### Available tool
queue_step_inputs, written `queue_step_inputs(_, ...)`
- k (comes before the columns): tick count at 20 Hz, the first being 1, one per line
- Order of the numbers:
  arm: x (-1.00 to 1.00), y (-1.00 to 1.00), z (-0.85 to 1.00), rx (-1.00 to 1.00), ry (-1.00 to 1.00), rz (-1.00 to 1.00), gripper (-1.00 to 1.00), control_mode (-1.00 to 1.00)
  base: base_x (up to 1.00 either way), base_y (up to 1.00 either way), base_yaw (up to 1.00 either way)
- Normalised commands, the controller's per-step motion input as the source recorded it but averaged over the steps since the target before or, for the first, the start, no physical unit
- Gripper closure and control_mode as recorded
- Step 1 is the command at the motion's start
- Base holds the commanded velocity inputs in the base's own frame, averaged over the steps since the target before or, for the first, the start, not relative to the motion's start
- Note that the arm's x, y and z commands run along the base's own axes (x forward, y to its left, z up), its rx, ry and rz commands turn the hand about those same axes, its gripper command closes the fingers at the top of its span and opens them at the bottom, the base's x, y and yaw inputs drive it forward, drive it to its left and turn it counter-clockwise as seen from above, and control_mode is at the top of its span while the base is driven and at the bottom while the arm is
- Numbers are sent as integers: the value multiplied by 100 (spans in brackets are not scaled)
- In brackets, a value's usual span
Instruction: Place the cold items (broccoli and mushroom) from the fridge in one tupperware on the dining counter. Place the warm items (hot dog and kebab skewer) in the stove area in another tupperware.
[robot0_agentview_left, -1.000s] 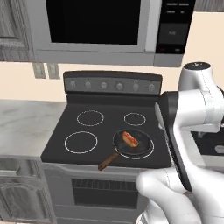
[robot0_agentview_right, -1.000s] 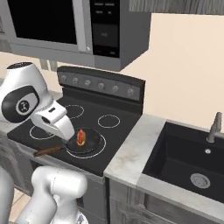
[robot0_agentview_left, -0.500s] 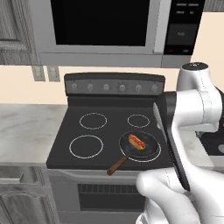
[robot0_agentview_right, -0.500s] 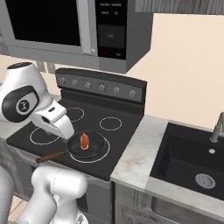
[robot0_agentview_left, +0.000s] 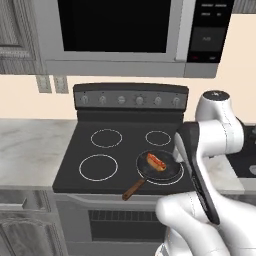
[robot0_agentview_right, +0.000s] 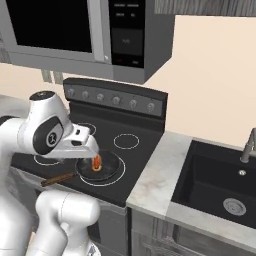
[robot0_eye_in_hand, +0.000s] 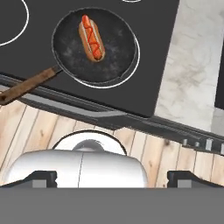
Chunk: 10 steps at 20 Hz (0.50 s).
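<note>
Hand view: hot dog (robot0_eye_in_hand: 91, 38) lies in the pan (robot0_eye_in_hand: 114, 61), well beyond the wide-spread hand (robot0_eye_in_hand: 111, 178).

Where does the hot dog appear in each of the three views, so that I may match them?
Left base view: hot dog lower centre-right, in the pan.
Right base view: lower left, beside the arm.
Hand view: top centre.
Shared landmark: the pan's wooden handle.
</note>
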Motion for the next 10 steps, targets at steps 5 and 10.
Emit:
queue_step_inputs(5,77,17,-35,0,1,15,-100,-100,0,0,0)
queue_step_inputs(10,77,14,-40,0,9,6,-100,-100,0,0,0)
